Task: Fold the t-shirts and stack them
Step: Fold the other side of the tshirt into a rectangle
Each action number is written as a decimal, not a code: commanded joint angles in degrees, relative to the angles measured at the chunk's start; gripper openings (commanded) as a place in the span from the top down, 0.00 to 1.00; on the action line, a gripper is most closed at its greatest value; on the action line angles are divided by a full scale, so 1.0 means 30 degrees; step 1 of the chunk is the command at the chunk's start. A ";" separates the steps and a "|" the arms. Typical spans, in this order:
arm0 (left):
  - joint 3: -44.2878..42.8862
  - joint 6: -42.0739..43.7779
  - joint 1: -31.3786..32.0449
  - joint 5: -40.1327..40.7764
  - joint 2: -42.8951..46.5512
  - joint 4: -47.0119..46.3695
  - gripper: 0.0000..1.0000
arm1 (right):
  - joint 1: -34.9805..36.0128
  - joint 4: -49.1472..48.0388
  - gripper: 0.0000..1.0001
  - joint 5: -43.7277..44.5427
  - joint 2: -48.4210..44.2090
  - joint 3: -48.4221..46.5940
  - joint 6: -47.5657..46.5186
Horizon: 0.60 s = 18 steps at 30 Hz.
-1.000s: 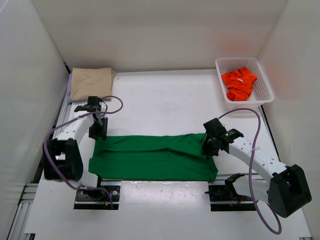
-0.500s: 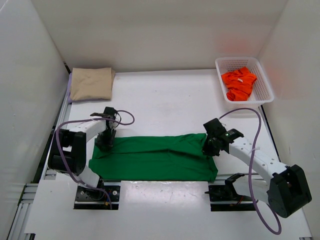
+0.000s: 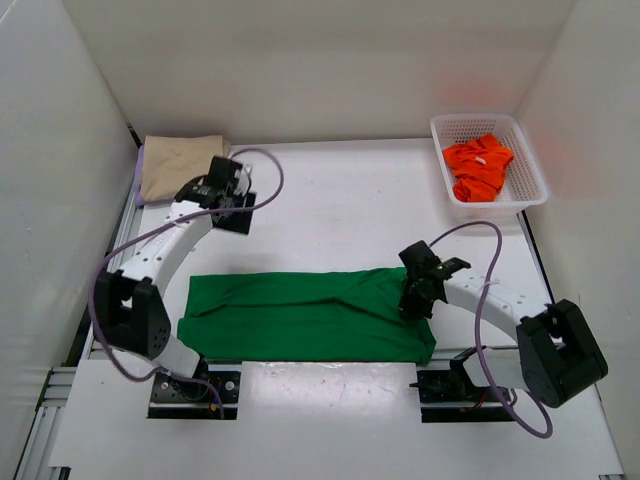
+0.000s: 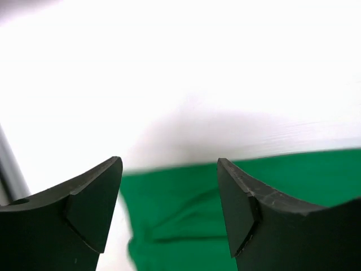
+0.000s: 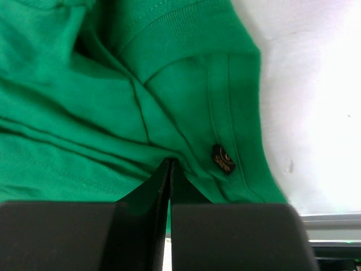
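A green t-shirt (image 3: 310,315) lies folded into a long strip across the near middle of the table. My right gripper (image 3: 412,300) rests on its right end, shut, with its tips (image 5: 169,165) pinching a fold of the green t-shirt (image 5: 113,84) beside a small dark label (image 5: 223,158). My left gripper (image 3: 236,215) hangs open above the table behind the strip's left end, holding nothing. Between its fingers (image 4: 90,209) the green t-shirt (image 4: 186,226) shows below. A tan t-shirt (image 3: 182,165) lies folded at the back left, with a lavender edge (image 3: 139,172) showing under it. An orange-red t-shirt (image 3: 478,168) lies crumpled.
The orange-red t-shirt sits in a white lattice basket (image 3: 528,165) at the back right. White walls close in the table on three sides. Purple cables (image 3: 485,300) loop off both arms. The arm bases (image 3: 195,385) stand at the near edge.
My left gripper has opened, let go of the green t-shirt's left far corner, and swung up and back toward the tan t-shirt. The right gripper stayed shut on the right end.
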<state>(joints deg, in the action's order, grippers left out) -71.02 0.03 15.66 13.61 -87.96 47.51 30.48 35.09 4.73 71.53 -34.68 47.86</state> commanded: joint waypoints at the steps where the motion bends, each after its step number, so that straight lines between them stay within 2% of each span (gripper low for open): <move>1: -0.3326 -0.0011 0.3033 -0.3620 0.1405 0.0390 0.22 | 0.0065 -0.0564 1.00 -0.0579 0.0882 0.0250 0.0191; 3: -0.4124 -0.0011 0.4732 -0.6100 0.0005 0.2025 0.25 | 0.0065 -0.0769 1.00 -0.0581 0.1496 0.0250 0.0191; 4: -0.4592 -0.0011 0.6249 -0.7045 -0.0556 0.2355 0.29 | 0.0065 -0.0972 1.00 -0.0755 0.1703 0.0250 0.0191; 6: -0.4802 -0.0011 0.7634 -0.9442 -0.2366 0.2563 0.32 | 0.0065 -0.0974 1.00 -0.0757 0.1966 0.0250 0.0396; 10: -0.6147 -0.0011 1.0621 -1.1476 -0.5508 0.2128 0.36 | -0.0287 -0.1385 1.00 -0.1398 0.2378 0.0426 0.0746; 13: -0.6821 -0.0011 1.1563 -1.2004 -0.6972 0.1160 0.37 | -0.0726 -0.1765 1.00 -0.1869 0.2378 0.1095 0.0982; 18: -0.7993 -0.0011 1.1743 -1.2006 -0.8879 0.0133 0.37 | -0.1398 -0.2117 1.00 -0.2251 0.2027 0.1598 0.1187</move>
<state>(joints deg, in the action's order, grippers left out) -90.13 -0.03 51.33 -19.31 -116.51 50.59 26.48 31.05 -4.21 75.31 -34.13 50.63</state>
